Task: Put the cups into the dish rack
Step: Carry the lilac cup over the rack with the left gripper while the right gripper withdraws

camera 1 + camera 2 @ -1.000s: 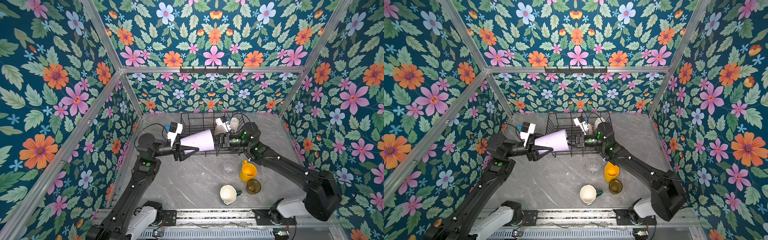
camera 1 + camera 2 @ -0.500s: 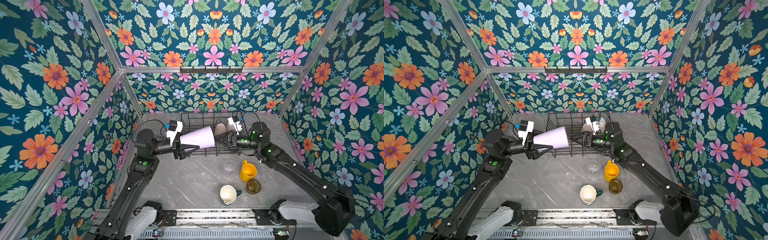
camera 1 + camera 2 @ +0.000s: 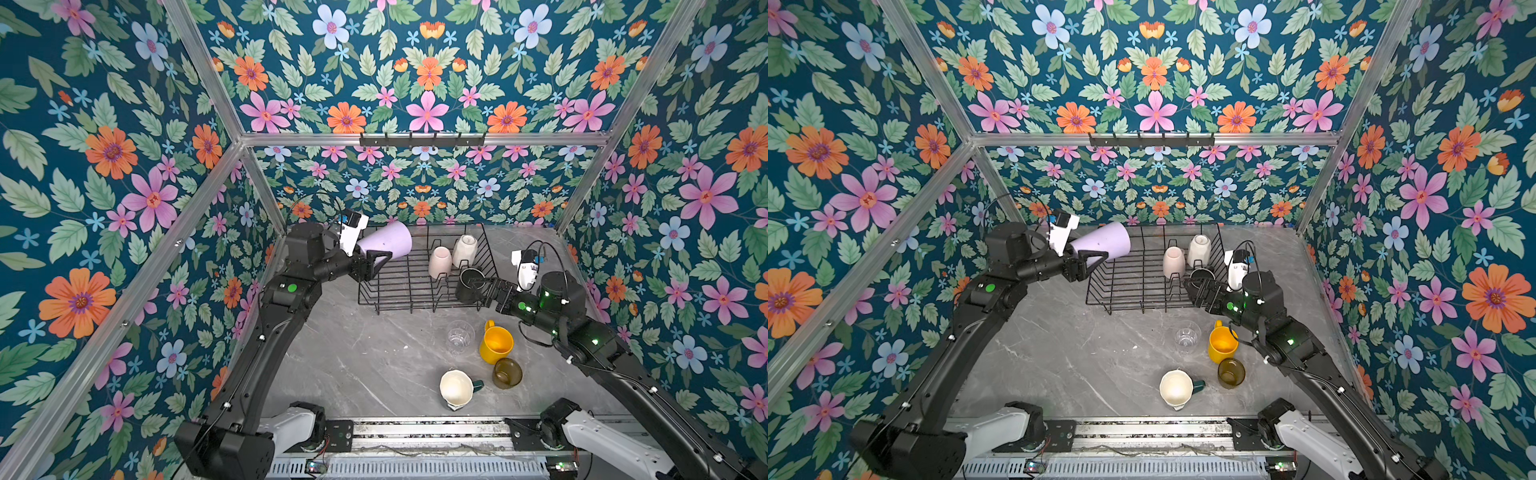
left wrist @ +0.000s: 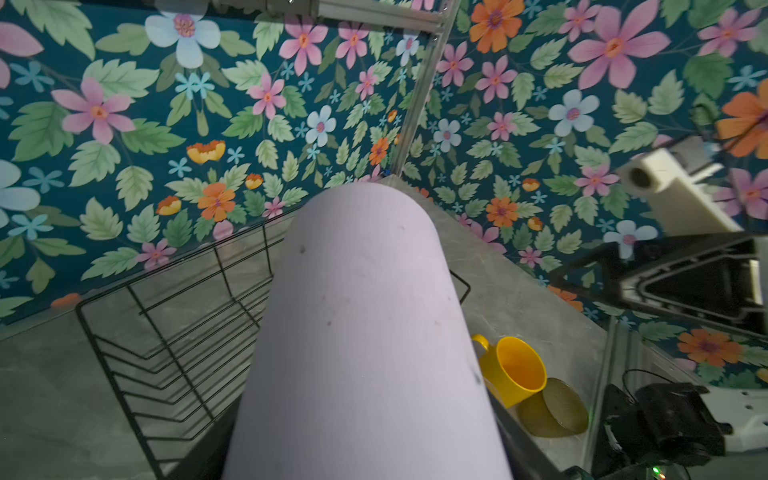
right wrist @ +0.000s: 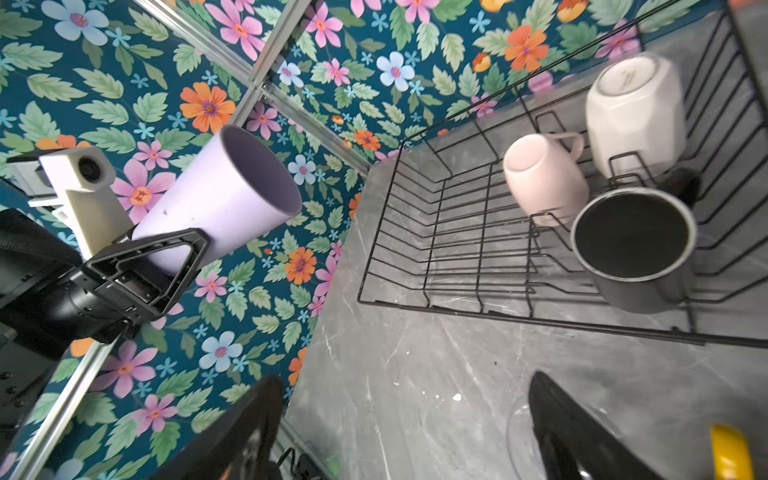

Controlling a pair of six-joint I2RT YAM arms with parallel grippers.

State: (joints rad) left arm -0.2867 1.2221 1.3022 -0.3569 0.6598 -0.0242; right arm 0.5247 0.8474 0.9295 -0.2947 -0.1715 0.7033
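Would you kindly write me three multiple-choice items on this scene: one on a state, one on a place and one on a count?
1. The left gripper is:
A. open and empty
B. shut on the lilac tumbler
C. shut on nothing

2. The black mug is:
A. hanging on the hook rail
B. lying on the table
C. in the dish rack, near the pale pink mug

3. How many cups are on the table, outside the rack?
A. four
B. two
C. six

Answers:
1. B, since its fingers clamp the tumbler's wall above the rack's end.
2. C, since it sits among the rack's wires.
3. A, namely the clear glass, yellow mug, amber glass and cream-white mug.
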